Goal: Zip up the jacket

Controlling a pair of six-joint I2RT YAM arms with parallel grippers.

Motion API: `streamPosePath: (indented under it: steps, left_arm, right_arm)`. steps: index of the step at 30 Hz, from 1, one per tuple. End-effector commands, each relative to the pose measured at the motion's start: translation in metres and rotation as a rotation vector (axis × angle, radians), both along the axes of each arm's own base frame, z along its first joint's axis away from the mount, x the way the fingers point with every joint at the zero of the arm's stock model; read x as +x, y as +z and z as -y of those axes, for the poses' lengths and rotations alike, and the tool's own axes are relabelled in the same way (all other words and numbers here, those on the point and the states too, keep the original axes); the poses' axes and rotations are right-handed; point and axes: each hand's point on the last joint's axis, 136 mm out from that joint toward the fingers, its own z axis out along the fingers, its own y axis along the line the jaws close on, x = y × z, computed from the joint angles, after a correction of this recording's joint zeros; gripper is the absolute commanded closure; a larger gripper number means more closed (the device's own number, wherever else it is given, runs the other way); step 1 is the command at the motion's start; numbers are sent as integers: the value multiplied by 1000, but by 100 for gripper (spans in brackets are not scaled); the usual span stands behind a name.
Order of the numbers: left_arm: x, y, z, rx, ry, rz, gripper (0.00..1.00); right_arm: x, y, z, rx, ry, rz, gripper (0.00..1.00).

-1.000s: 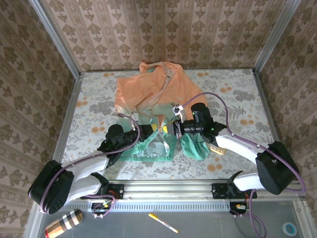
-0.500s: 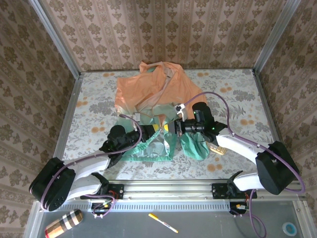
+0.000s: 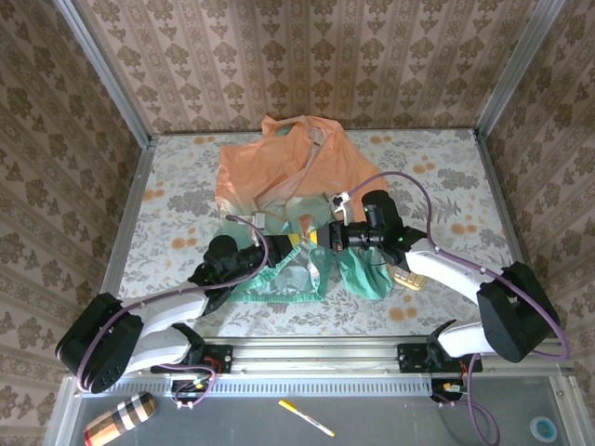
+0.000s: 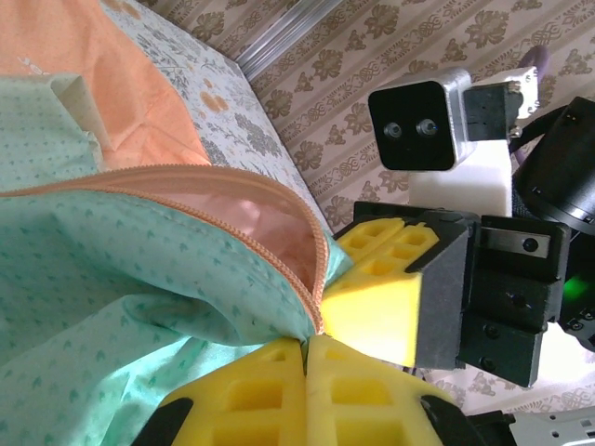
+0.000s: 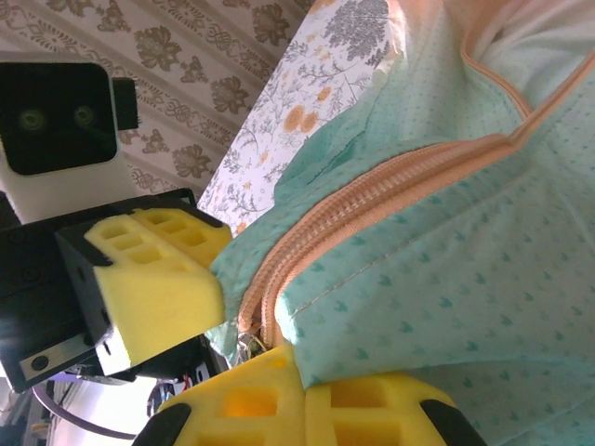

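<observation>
Teal hem of jacket (image 3: pixel 279 172) at zipper (image 5: pixel 372 203) base, left pincer (image 4: pixel 305 347) and right pincer (image 5: pixel 296 370) both clenched on it

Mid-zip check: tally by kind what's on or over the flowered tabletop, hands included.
jacket: 1
calculator: 1
hands, left hand and right hand: 2
Total: 4
</observation>
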Motion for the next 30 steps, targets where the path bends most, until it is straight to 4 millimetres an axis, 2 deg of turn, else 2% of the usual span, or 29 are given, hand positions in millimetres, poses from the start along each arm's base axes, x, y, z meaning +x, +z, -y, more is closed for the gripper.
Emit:
streamPosePath:
  steps: [1, 7, 8, 19, 25, 28, 30]
  left_arm:
    - [-6, -2, 2, 15, -25, 30, 100]
    - [-6, -8, 1, 47, -21, 28, 100]
    - [-5, -9, 1, 56, -19, 28, 100]
    - [-16, -19, 5, 177, -86, 36, 100]
    - [-27, -27, 1, 250, -134, 23, 100]
    - [-31, -23, -1, 234, -145, 18, 76]
    - [-30, -19, -4, 209, -136, 8, 65]
  right_arm:
    - [9, 7, 1, 32, -27, -14, 100]
    - [13, 12, 4, 67, -49, -41, 100]
    - [14, 3, 3, 60, -49, -65, 100]
    - [15, -3, 8, 55, -62, -130, 100]
    - [10, -16, 6, 56, -39, -186, 100]
    - [8, -22, 5, 72, -33, -209, 100]
    - [6, -24, 3, 81, -23, -218, 100]
